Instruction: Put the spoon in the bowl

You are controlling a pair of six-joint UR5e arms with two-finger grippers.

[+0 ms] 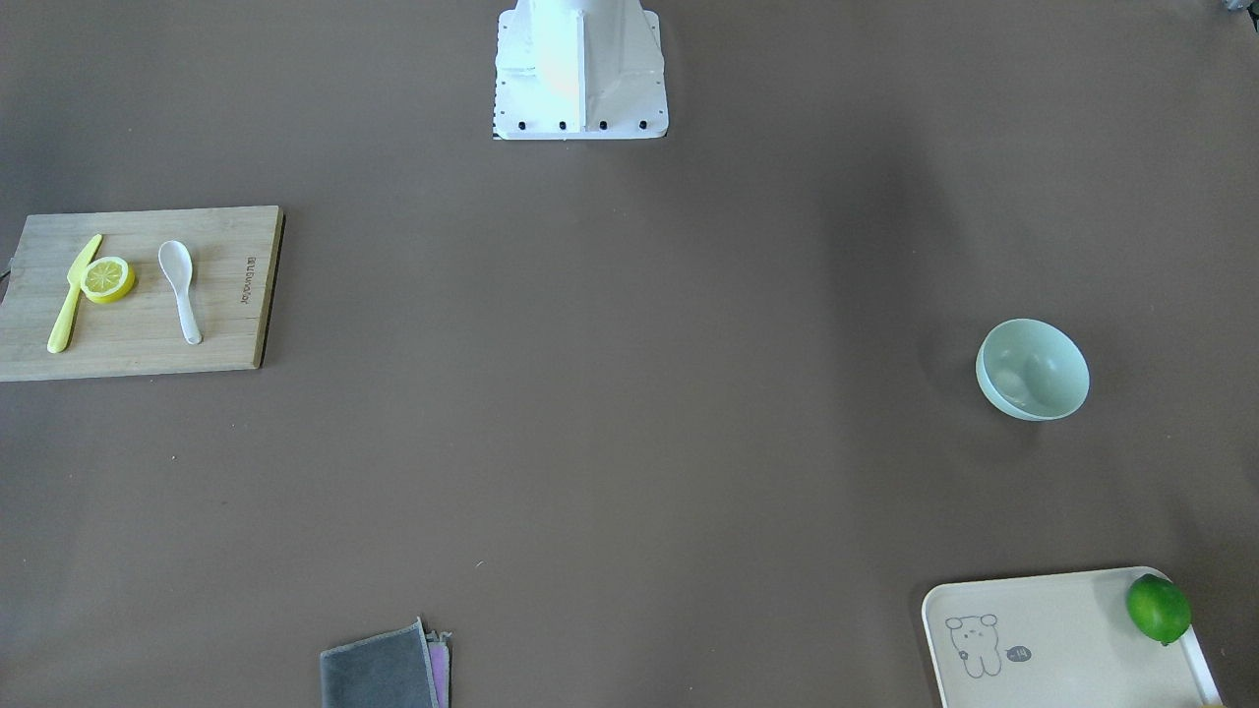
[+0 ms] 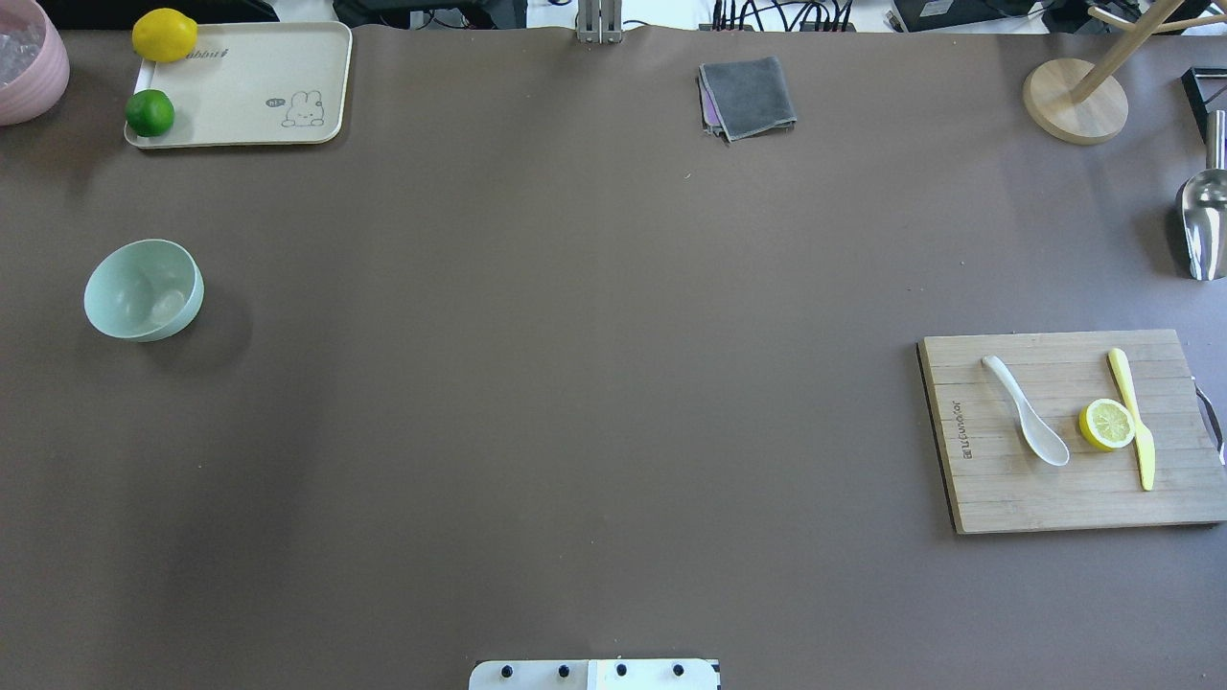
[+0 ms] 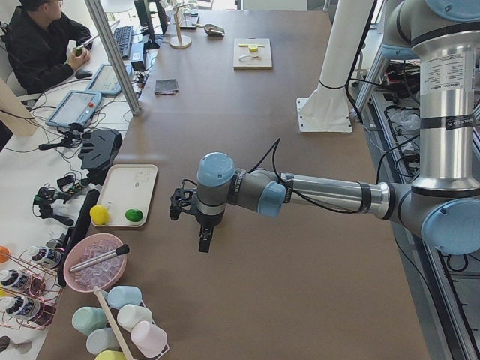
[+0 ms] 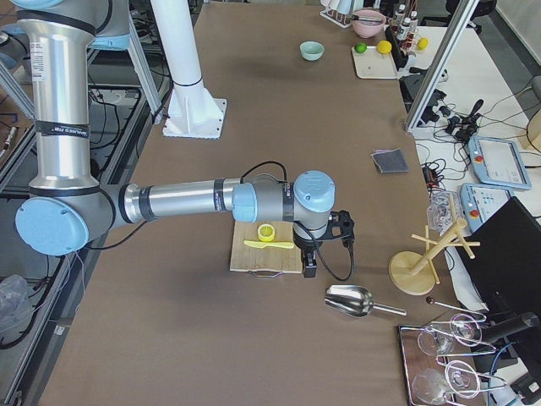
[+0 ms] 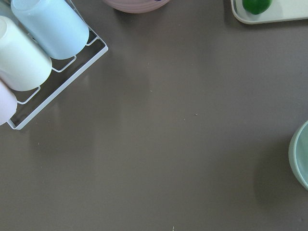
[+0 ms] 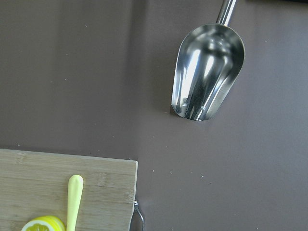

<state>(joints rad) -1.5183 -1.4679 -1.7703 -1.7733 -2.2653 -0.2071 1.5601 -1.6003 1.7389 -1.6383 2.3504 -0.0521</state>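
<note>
L gripper (image 3: pixel 204 241): above table's (image 2: pixel 575 383) left end; side view only, can't tell if spread.
R gripper (image 4: pixel 309 267): by cutting board's (image 2: pixel 1016 489) outer edge, right end; can't tell either.
Spoon (image 2: pixel 1028 425): flat on cutting board nr right edge, beside lemon slice (image 2: pixel 1106 425); R arm (image 4: pixel 186 201) hides it in right side view.
Bowl (image 2: pixel 144 289): upright nr left edge; cut off in L wrist cam.

Glossy white spoon (image 2: pixel 1040 436), yellow knife (image 2: pixel 1132 417) and yellow lemon slice (image 2: pixel 1107 425) on a pale, wood-grained board (image 2: pixel 1007 498) — the bowl (image 2: pixel 144 289) plain mint green, the cream tray (image 2: pixel 240 77) printed with a dark line-drawn animal, the table (image 2: pixel 575 383) brown.
</note>
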